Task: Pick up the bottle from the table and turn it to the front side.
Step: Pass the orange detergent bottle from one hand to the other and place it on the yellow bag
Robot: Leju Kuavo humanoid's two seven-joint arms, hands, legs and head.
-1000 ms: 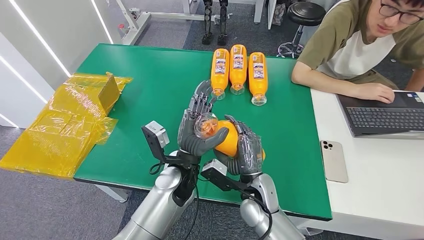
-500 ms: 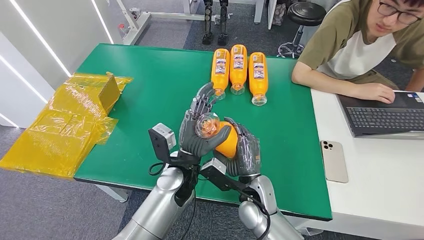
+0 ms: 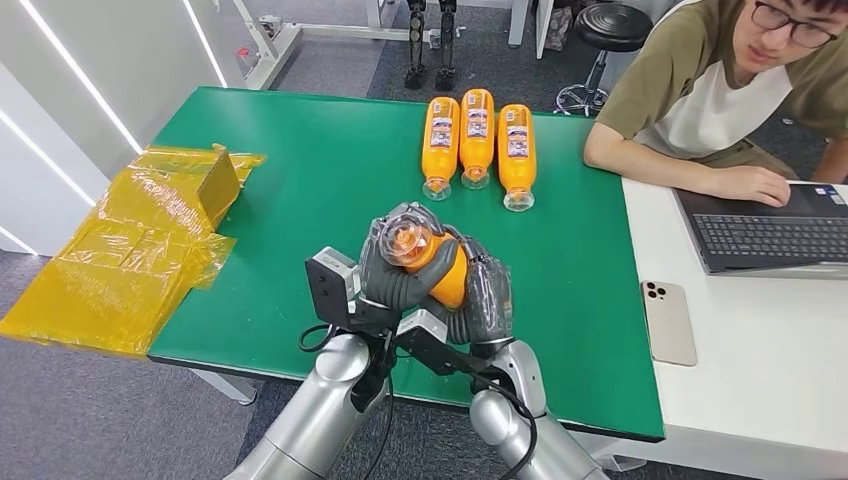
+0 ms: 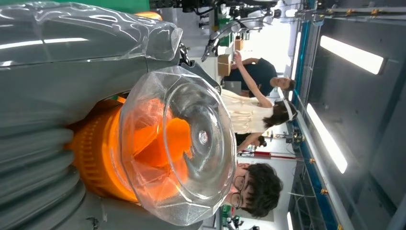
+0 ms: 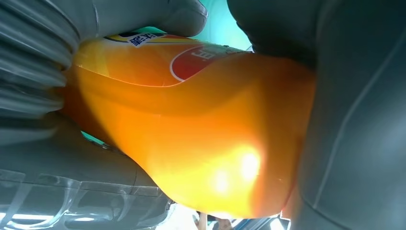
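Observation:
An orange drink bottle (image 3: 440, 270) with a clear cap is held up over the near part of the green table (image 3: 290, 180). My left hand (image 3: 392, 268) wraps its fingers around the cap end (image 4: 177, 143). My right hand (image 3: 482, 300) grips the orange body (image 5: 201, 143) from the right side. In the right wrist view a strip of the label (image 5: 143, 40) shows between the fingers. The bottle's cap points up toward the head camera.
Three more orange bottles (image 3: 476, 138) lie side by side at the table's far edge. Crumpled yellow plastic wrap (image 3: 140, 245) hangs over the left edge. A seated person (image 3: 720, 90) leans on the white desk at right, with a laptop (image 3: 770, 235) and phone (image 3: 668, 320).
My left hand's fingers, which stood spread upward behind the cap, have curled down and closed around the bottle's top. The bottle has stayed in about the same place.

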